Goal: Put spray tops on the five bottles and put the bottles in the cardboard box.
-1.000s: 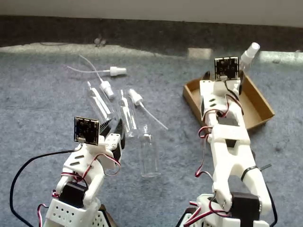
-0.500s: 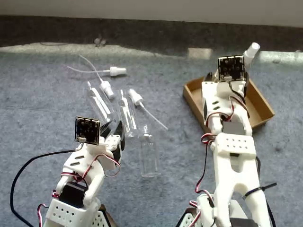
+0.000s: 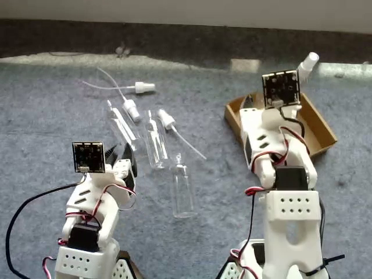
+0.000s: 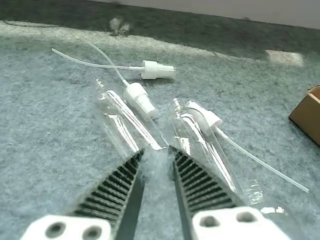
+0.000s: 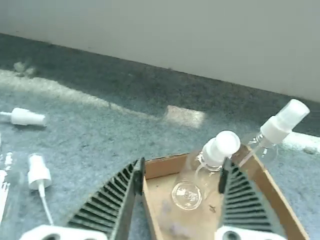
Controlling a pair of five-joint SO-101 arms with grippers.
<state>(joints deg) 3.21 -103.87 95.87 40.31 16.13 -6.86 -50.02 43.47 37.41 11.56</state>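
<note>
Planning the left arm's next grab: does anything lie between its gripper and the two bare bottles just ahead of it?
Nothing visible does. The left gripper is shut, and the two bare bottles lie right ahead of it; the loose spray tops lie farther off.

clear bottles [image 3: 181,189], white spray tops [image 4: 157,69], brown cardboard box [image 3: 321,131], grey carpet [image 3: 52,128]

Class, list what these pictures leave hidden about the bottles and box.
High view: the right arm covers most of the cardboard box, hiding its contents.
Left wrist view: the left gripper covers part of one bottle.
Right wrist view: the picture's edge cuts off the box.
</note>
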